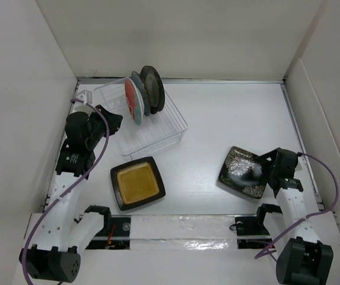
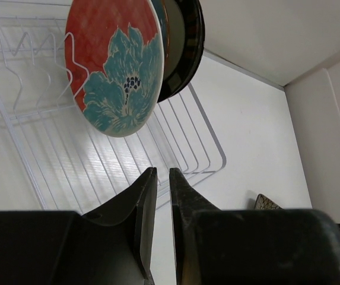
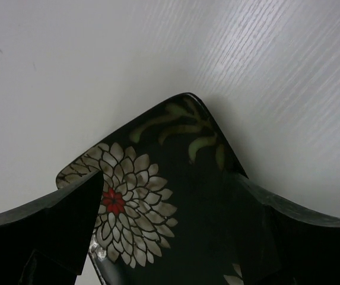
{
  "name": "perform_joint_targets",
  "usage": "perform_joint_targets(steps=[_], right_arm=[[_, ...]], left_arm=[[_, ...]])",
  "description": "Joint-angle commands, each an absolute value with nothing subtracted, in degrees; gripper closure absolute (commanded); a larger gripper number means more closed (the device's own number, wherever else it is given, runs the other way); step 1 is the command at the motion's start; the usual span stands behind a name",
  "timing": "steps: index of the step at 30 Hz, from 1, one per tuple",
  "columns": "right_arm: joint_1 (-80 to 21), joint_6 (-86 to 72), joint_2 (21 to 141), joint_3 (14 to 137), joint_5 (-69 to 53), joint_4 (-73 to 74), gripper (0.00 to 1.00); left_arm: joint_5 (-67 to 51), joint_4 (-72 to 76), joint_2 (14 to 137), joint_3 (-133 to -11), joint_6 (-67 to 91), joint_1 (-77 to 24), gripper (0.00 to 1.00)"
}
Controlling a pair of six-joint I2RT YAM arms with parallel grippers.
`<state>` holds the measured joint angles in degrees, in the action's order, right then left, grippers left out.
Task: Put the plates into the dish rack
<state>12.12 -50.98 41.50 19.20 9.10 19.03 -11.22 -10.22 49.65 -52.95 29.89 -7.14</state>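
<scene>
I'm watching three plates [image 1: 143, 95] standing in the dish rack [image 1: 158, 135].
My left tool [image 2: 162, 172] is hovering narrow and empty beside it; my right tool [image 3: 164, 178] is gaping wide over the floral plate [image 3: 175, 142], hiding its near edge.

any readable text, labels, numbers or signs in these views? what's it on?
No readable text in any view.
Small pale mark on the left arm: too small to read.
The red floral plate, black floral plate and amber-centred plate: decoration only, no lettering.
</scene>
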Motion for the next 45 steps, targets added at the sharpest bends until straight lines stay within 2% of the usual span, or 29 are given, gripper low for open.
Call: perform_joint_targets(steps=[1, 8, 11, 14, 16, 17, 20, 21, 22, 23, 28, 42, 45], right_arm=[[12.57, -51.33, 43.67, 18.28, 3.44, 18.73, 0.15], [12.57, -52.73, 44.83, 13.98, -5.7, 11.7, 0.34], [12.57, -54.22, 44.47, 13.01, -7.47, 8.19, 0.53], [12.57, -56.16, 46.75, 12.83, -9.22, 2.58, 0.56], [12.57, -55.47, 48.78, 14.05, -9.84, 0.8, 0.54], [12.57, -54.24, 48.61, 17.89, -8.19, 5.14, 0.53], [12.57, -50.81, 42.21, 22.93, 4.53, 17.18, 0.42], [12.57, -49.06, 40.27, 24.07, 9.18, 18.79, 0.19], [13.44, -48.43, 37.99, 24.08, 10.71, 19.94, 0.06], [15.62, -48.25, 37.88, 23.73, 11.33, 21.0, 0.0], [21.0, -49.57, 43.58, 20.39, 6.41, 18.55, 0.0], [21.01, -45.88, 46.75, 20.65, -1.4, 18.89, 0.0], [21.01, -46.48, 43.09, 22.85, 4.46, 21.7, 0.0]], left_arm=[[-10.37, -9.58, 47.99, -55.81, 28.65, -7.38, 0.88], [-10.37, -9.49, 48.69, -55.46, 28.74, -7.38, 0.88], [-10.64, -9.4, 48.87, -55.46, 29.0, -7.38, 0.88], [-10.9, -9.14, 49.04, -55.2, 29.0, -7.38, 0.88], [-11.07, -8.96, 49.13, -54.93, 29.0, -7.38, 0.88], [-11.16, -8.7, 49.22, -54.84, 29.09, -7.38, 0.88], [-11.86, -8.61, 49.31, -55.02, 29.27, -7.38, 0.88], [-12.13, -8.61, 49.22, -55.19, 29.27, -7.38, 0.88], [-12.3, -8.61, 49.13, -55.2, 29.35, -7.38, 0.88], [-12.83, -8.7, 49.04, -55.28, 29.44, -7.38, 0.88], [-14.24, -8.52, 49.04, -54.93, 29.53, -7.38, 0.88], [-16.0, -9.14, 49.13, -55.02, 29.36, -7.38, 0.89], [-15.99, -9.14, 49.31, -55.02, 29.35, -7.38, 0.89]])
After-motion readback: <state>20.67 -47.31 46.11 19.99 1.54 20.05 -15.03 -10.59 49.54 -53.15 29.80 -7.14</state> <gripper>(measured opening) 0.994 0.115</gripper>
